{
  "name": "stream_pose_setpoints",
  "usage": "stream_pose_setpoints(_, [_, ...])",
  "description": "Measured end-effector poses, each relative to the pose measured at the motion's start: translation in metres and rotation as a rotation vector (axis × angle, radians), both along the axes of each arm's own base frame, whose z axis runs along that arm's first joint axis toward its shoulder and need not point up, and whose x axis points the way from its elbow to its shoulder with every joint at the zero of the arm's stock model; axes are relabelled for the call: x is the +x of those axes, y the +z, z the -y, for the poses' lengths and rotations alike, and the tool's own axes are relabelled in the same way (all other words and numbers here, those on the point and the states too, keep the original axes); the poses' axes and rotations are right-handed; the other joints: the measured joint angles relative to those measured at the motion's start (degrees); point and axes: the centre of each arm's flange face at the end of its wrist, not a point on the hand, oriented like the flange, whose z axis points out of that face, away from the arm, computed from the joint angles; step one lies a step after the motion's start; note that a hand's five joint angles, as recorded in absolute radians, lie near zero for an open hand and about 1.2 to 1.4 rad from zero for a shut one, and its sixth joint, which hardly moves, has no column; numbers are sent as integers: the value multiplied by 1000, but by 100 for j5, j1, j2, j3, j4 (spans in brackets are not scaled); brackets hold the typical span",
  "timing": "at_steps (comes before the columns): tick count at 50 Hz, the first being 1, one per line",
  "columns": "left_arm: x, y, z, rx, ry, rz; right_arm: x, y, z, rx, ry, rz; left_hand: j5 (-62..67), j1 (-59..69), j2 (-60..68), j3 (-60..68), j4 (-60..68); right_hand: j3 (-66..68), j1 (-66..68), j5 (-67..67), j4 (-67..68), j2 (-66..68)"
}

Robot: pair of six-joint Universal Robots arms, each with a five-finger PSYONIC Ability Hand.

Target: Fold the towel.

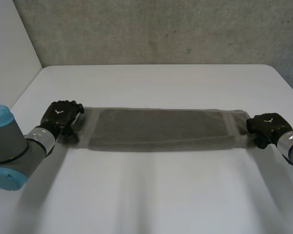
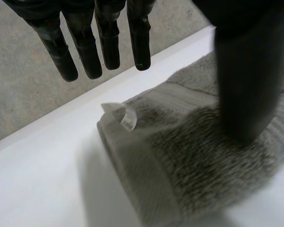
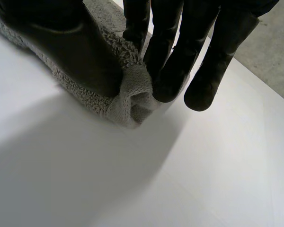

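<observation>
the grey towel (image 1: 161,129) lies in a long flat strip across the white table (image 1: 161,83), from one side to the other. the left hand (image 1: 61,116) is at the towel's left end. its fingers (image 2: 109,42) are straight and up off the cloth, so the hand is wide, and only its thumb (image 2: 246,71) comes down onto the fluffy top. the right hand (image 1: 267,127) is at the towel's right end. it squeezes that end between its thumb (image 3: 75,42) and its fingers (image 3: 165,71), and the cloth bunches up there.
</observation>
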Motion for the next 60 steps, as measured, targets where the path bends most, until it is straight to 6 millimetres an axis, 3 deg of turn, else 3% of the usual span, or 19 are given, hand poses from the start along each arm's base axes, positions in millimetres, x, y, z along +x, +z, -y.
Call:
stream_pose_setpoints(10, [0,-9,6,14,5,1,-23,9,3,-11,-29,-31,-29,0,0,0,-1,7,0,-1,0,0])
stream_pose_setpoints(18, [0,-6,3,14,6,0,-54,23,13,-25,-94,-42,-38,-5,-7,-6,-6,73,1,-1,0,0])
stream_pose_setpoints(26, [0,14,-5,-19,6,-9,-80,61,33,-90,-123,-37,-477,-181,-267,-294,-226,144,11,22,0,0])
stream_pose_setpoints(31, [0,28,-11,-45,3,-16,-73,97,44,-153,-101,-45,-641,-334,-427,-431,-367,145,28,23,0,0])
stream_pose_setpoints(33, [-1,34,-15,-56,-2,-20,-50,120,45,-201,-46,-46,-692,-390,-489,-492,-427,167,30,23,0,0])
stream_pose_setpoints(37, [-3,39,-20,-64,-7,-22,2,147,38,-268,70,-42,-756,-390,-527,-500,-460,206,32,23,0,41])
stream_pose_setpoints(40, [-3,42,-23,-68,-10,-23,66,160,21,-321,200,-33,-763,-390,-527,-500,-463,227,33,23,0,55])
stream_pose_setpoints(41, [-4,42,-24,-69,-11,-23,78,161,16,-329,224,-31,-772,-390,-527,-500,-463,228,33,23,0,55])
stream_pose_setpoints(44, [-3,44,-25,-72,-10,-24,147,161,-13,-367,364,-12,-777,-390,-527,-500,-463,229,35,23,0,55])
stream_pose_setpoints(45, [-3,44,-25,-72,-10,-24,159,160,-19,-371,389,-8,-777,-391,-527,-500,-463,229,35,24,0,55])
stream_pose_setpoints(47, [-2,44,-25,-74,-6,-24,208,149,-47,-382,495,10,-780,-390,-527,-500,-463,229,35,24,0,55])
stream_pose_setpoints(48, [-2,44,-25,-74,-6,-24,217,146,-52,-382,516,13,-777,-390,-527,-500,-463,229,35,24,0,55])
stream_pose_setpoints(50, [-1,45,-24,-75,-3,-24,256,127,-77,-375,609,27,-779,-390,-527,-500,-463,227,34,21,0,54])
stream_pose_setpoints(51, [-1,45,-24,-75,-3,-24,264,121,-83,-371,629,30,-780,-390,-527,-500,-463,226,34,20,0,54])
stream_pose_setpoints(53, [0,45,-23,-76,0,-24,291,99,-102,-356,693,35,-781,-390,-527,-500,-463,-1427,-1625,-1702,-1681,-1643])
stream_pose_setpoints(57, [1,44,-23,-74,2,-24,319,62,-123,-328,746,25,-785,-390,-527,-500,-463,-4942,-5125,-5399,-5147,-5198])
stream_pose_setpoints(60, [1,44,-24,-72,1,-24,325,43,-128,-309,736,8,-787,-390,-527,-500,-463,-6002,-6056,-6214,-6137,-6039])
